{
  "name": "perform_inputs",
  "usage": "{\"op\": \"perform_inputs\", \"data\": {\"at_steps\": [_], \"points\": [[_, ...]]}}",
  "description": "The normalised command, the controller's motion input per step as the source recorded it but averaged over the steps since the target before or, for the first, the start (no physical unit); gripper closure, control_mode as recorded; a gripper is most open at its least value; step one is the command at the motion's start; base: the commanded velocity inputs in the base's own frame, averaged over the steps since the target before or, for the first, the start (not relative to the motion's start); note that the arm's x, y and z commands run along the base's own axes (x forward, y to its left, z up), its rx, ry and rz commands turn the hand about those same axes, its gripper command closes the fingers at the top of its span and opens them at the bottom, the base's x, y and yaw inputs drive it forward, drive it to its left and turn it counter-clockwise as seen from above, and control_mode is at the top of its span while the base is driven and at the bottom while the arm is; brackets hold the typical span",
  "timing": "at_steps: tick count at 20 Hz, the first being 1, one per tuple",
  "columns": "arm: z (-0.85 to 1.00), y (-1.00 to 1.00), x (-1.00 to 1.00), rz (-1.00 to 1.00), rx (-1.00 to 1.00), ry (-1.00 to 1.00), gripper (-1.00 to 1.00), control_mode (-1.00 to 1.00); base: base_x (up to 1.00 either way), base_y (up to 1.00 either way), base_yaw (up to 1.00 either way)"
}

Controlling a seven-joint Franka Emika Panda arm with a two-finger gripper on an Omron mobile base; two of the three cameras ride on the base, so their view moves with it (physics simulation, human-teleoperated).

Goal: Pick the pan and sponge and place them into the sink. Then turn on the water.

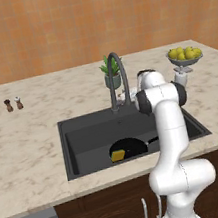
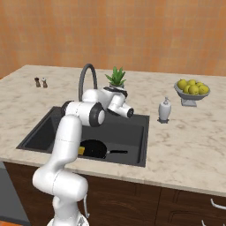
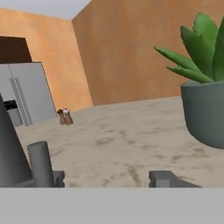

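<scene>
While pan [image 1: 129, 147] and sponge [image 1: 118, 155] lie in sink [image 1: 85, 135], left base view puts wrist just right of faucet [image 1: 116, 82] base. Right base view: potted plant [image 2: 116, 78] behind hand, soap dispenser [image 2: 164, 109] well right. Hand view: gripper [image 3: 109, 177] jaws apart, grasping nothing; faucet lever low left, shakers [image 3: 64, 117] far.

You have a round black frying pan [image 1: 130, 147] with a yellow-faced sponge [image 1: 118, 155] in the dark grey rectangular sink basin [image 1: 85, 135]. The countertop [image 1: 30, 140] is beige marble, mottled and veined, the wall [image 1: 65, 22] textured orange. A grey bowl [image 1: 186, 61] holds yellow lemons; a grey pot [image 3: 205, 111] holds green spiky leaves.
</scene>
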Motion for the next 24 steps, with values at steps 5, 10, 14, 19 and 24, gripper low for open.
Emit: {"op": "perform_inputs", "data": {"at_steps": [5,10,14,19,24], "points": [[-0.05,-0.02,0.11,0.0,0.0,0.05,1.0,-1.0,0.0,0.0,0.0],[-0.16,-0.26,0.03,-0.11,0.0,0.17,1.0,-1.0,0.0,0.0,0.0],[-0.24,-0.59,0.0,-0.13,0.0,0.2,1.0,-1.0,0.0,0.0,0.0],[-0.33,-0.96,0.0,-0.06,0.01,0.19,1.0,-1.0,0.0,0.0,0.0],[-0.51,-1.0,0.0,0.0,0.05,0.16,1.0,-1.0,0.0,0.0,0.0]]}}
